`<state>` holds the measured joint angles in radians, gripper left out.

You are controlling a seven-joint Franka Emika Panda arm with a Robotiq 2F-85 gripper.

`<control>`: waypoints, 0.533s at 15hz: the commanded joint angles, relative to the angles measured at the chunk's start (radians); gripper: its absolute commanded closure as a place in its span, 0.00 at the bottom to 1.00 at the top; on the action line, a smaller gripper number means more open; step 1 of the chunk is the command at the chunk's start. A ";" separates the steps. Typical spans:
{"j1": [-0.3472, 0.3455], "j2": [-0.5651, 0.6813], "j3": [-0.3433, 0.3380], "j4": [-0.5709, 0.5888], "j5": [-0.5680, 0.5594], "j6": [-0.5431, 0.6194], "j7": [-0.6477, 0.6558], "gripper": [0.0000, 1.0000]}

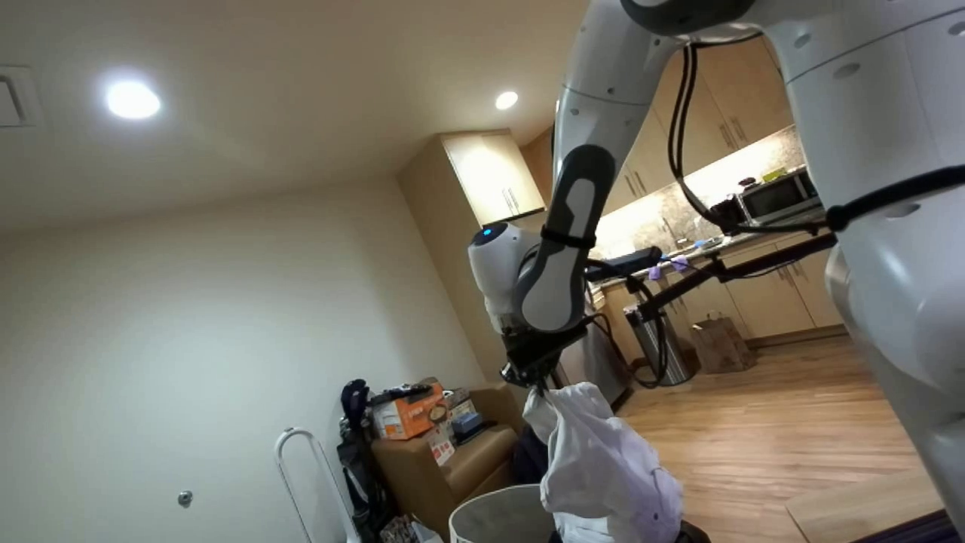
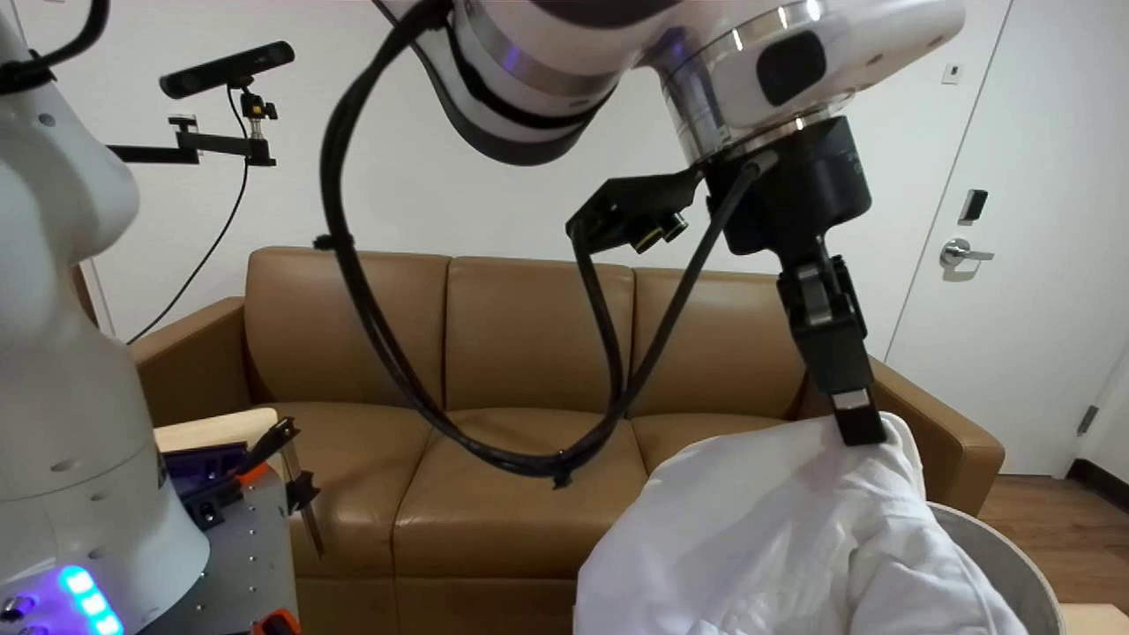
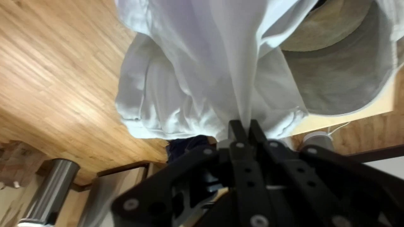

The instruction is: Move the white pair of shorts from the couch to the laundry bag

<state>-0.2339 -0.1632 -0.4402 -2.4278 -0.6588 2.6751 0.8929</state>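
hanging by a gathered fold pinched in the robotiq gripper (image 3: 244,125), white shorts (image 2: 785,538) drape near the laundry bag (image 2: 1010,564), at right in an exterior view; likely light, floppy, best held bunched.

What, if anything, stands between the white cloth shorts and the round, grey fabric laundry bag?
Nothing visible. The white cloth shorts hang pinched in the jaws and, in the wrist view, cover part of the laundry bag; what their folds hide, I cannot tell.
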 commanded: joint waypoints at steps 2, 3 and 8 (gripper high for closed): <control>0.172 0.098 -0.068 0.028 0.362 0.091 -0.352 0.93; 0.237 0.112 -0.095 0.035 0.447 0.080 -0.428 0.93; 0.177 0.136 0.028 0.042 0.563 0.031 -0.523 0.94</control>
<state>0.0568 -0.0300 -0.5252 -2.3869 -0.1095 2.7048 0.3810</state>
